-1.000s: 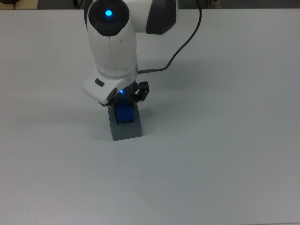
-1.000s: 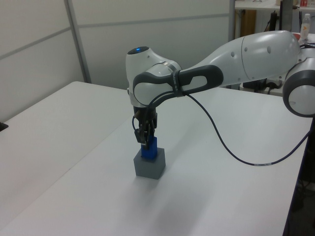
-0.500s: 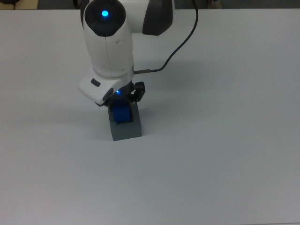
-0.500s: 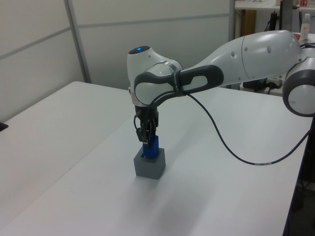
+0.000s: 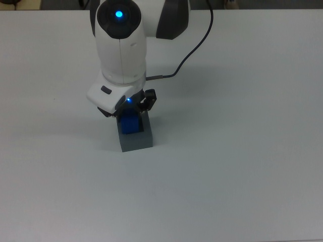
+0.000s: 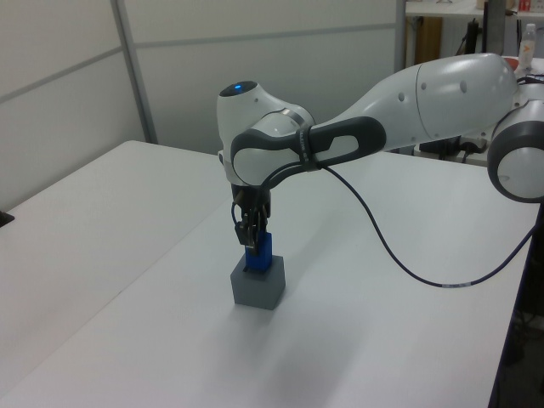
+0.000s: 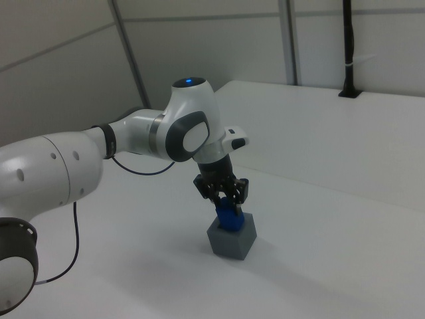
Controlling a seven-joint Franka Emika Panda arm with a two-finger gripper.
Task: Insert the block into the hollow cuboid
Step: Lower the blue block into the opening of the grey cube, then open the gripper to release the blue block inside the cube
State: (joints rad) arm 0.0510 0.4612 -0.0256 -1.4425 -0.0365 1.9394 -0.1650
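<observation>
Grey cuboid (image 5: 135,135) sits on the white table (image 5: 242,166), a little left of the middle in the top view; its recess mostly hidden by the block (image 5: 130,123), which stands upright in the top opening, lower part sunk inside and out of sight, upper part sticking out. Gripper (image 7: 222,197) directly above, fingers straddling the block's top; clenched on it, though the wrist covers the contact in the top view. Behind, the white arm (image 6: 425,93) runs off frame; black cable (image 6: 382,238) trails across the table.
</observation>
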